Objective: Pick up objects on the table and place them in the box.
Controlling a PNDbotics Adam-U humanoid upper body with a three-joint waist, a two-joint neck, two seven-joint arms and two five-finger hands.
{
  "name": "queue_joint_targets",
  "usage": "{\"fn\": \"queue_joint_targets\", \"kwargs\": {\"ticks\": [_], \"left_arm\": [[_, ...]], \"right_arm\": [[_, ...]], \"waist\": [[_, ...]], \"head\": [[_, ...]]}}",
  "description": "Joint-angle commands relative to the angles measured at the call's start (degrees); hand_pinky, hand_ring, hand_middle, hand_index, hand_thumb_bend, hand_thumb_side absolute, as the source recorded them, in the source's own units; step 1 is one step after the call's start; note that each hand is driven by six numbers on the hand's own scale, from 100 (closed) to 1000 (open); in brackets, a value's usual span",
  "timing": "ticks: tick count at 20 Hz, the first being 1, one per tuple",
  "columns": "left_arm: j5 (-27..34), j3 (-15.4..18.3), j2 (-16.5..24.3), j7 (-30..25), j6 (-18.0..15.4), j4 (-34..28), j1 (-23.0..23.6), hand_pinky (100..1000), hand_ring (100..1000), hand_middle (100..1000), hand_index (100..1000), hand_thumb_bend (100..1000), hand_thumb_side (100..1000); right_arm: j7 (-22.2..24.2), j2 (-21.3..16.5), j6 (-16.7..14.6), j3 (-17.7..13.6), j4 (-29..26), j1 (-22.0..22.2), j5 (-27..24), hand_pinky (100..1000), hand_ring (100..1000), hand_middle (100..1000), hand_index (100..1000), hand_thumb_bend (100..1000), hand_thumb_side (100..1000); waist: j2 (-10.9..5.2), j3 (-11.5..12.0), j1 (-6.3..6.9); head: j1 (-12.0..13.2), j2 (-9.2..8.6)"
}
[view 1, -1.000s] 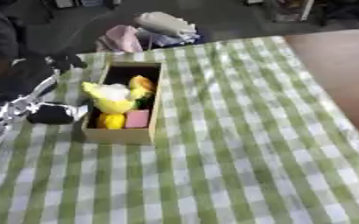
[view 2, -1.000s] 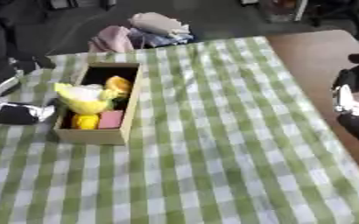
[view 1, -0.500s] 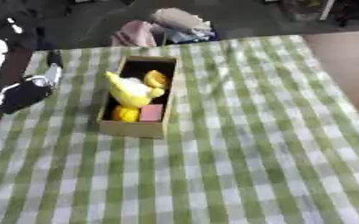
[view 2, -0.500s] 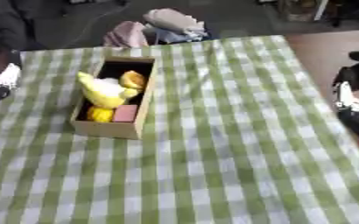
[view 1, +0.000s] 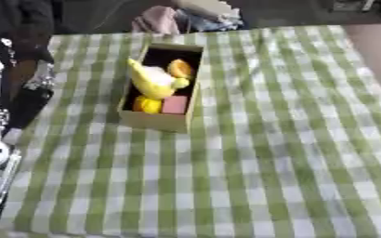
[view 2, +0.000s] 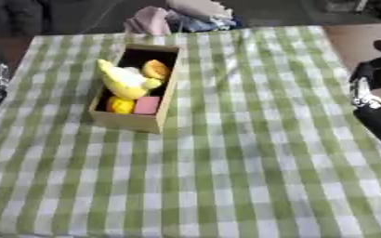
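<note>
Box [view 1: 163,118] holds yellow toy [view 1: 151,80], orange piece, pink block — checked cloth [view 1: 267,162] bare, task seemingly done. My right hand [view 2: 371,88] at edge, left hand [view 1: 27,100] too; whether fingers open or curled, can't tell.

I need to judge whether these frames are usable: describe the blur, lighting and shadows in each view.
Left eye view: soft all over, the checked tablecloth smeared; the box casts little shadow under even light; the left hand at the left edge is a dark blur. Right eye view: equally soft, no glare; the right hand at the right edge is dark, its fingers unreadable.
</note>
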Motion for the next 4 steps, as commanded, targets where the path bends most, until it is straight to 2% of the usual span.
{"fn": "queue_joint_targets", "kwargs": {"ticks": [1, 4], "left_arm": [[1.4, -0.3, -2.5, -0.2, 0.4, -1.1, 0.3, 777, 738, 757, 862, 100, 672], [2.3, -0.7, -5.1, -0.5, 1.1, -1.1, 0.8, 778, 737, 756, 864, 100, 692]], "right_arm": [[1.1, 0.0, -0.2, 0.8, -0.1, -0.3, -0.9, 549, 584, 588, 842, 100, 459], [2.2, 0.4, -0.2, 1.4, 0.4, 0.0, -1.2, 551, 589, 595, 852, 100, 466]], "waist": [[-0.50, 0.2, -1.00], [-0.34, 0.2, -1.06]], "head": [[0.0, 0.54], [-0.3, 0.55]]}}
